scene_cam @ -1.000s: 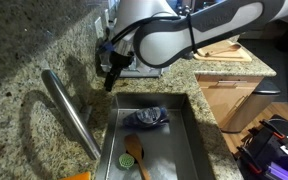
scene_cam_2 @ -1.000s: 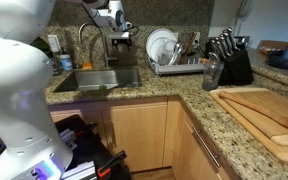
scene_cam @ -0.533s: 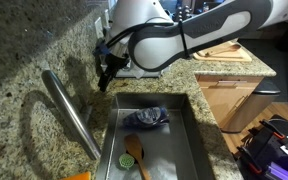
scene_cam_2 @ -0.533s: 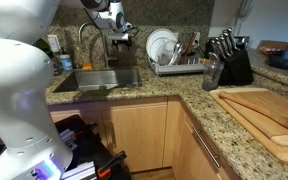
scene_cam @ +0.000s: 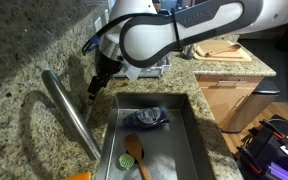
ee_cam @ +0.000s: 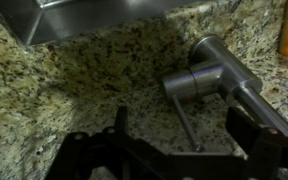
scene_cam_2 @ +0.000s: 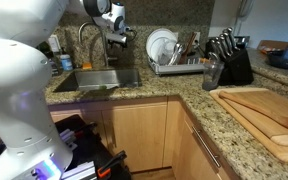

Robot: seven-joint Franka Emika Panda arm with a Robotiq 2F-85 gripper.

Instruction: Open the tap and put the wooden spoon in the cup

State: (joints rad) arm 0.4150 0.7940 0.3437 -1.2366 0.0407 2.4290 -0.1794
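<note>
- My claw (scene_cam: 94, 90) hangs spread and empty over the granite table (scene_cam: 24, 40), just beside the tap (scene_cam: 72, 115), which stands on the table along the sink's (scene_cam: 174, 150) long edge.
- As I judge it, nothing is done yet: no water shows, and the wooden spoon (scene_cam: 134, 155) lies in the sink near a dark cloth (scene_cam: 147, 118).
- Left to do: push the lever, then lift the spoon into a cup I cannot make out for certain.
- Only the wrist view shows the tap's slim lever (ee_cam: 184, 122) lying between my fingers, apparently not touched.
- Only an exterior view shows the spoon.
</note>
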